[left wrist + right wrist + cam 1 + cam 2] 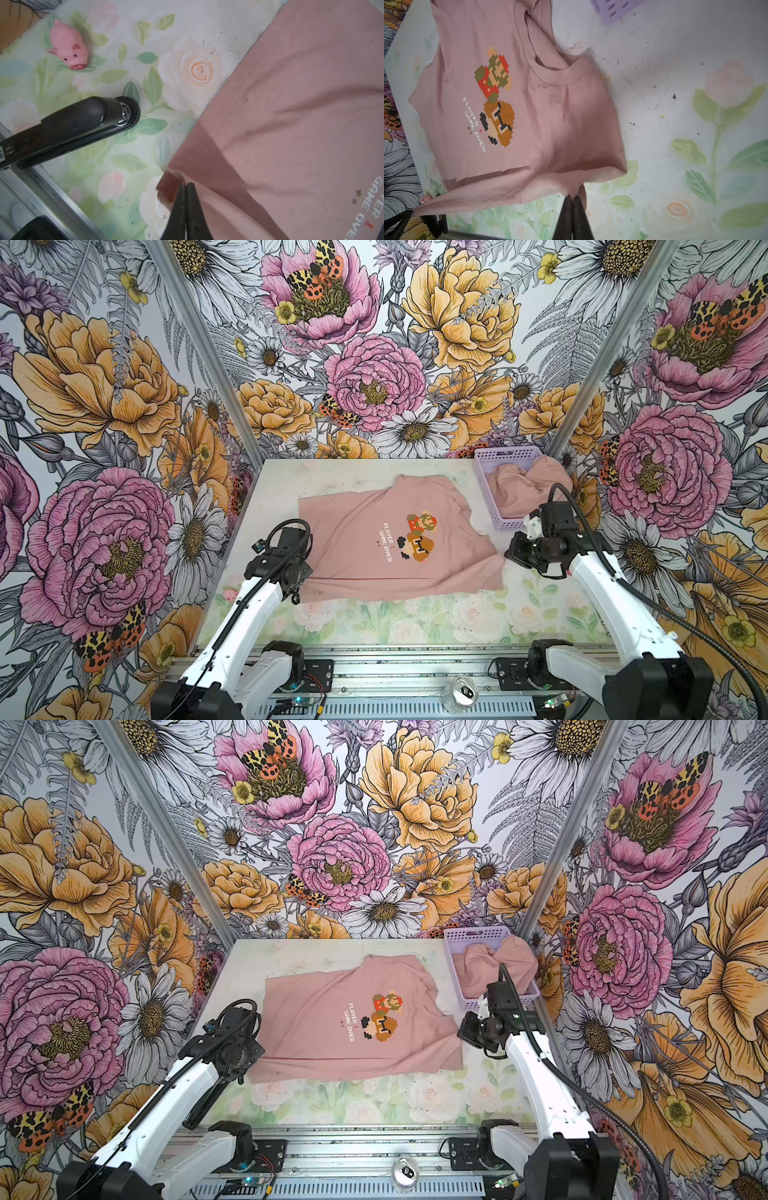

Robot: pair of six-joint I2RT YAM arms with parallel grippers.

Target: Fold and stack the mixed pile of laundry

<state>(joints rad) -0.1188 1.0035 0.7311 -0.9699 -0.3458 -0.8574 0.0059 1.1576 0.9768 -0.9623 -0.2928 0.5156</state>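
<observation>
- T-shirt (374, 543) of dusty pink lies spread across the middle of the bench (415, 622) in both top views, print side up, with a pixel-art game figure (417, 539) and white lettering (386, 541) near its centre
- Its collar (542, 54) points toward the lavender basket (486, 489), which stands at the far right corner of the bench, just beside the shirt's neck edge
- More pink cloth (523, 489) is bunched inside the basket and spills over its right rim; which garment it is cannot be told
- Left gripper (186, 187) is closed, its two black fingers pressed together on the shirt's near-left corner, the fabric lifted slightly there
- Right gripper (572, 199) is likewise closed, pinching the shirt's near-right edge at a small raised fold of cloth
- Both arms reach in from the near rail, the left arm (249, 605) at the shirt's left edge, the right arm (602, 597) at its right edge beside the basket
- Near the left gripper, on the bare floral bench, lie a black stapler (72, 126) and, a little apart from it, a small pink pig toy (68, 49)
- A drink can (461, 693) stands on the metal rail at the front
</observation>
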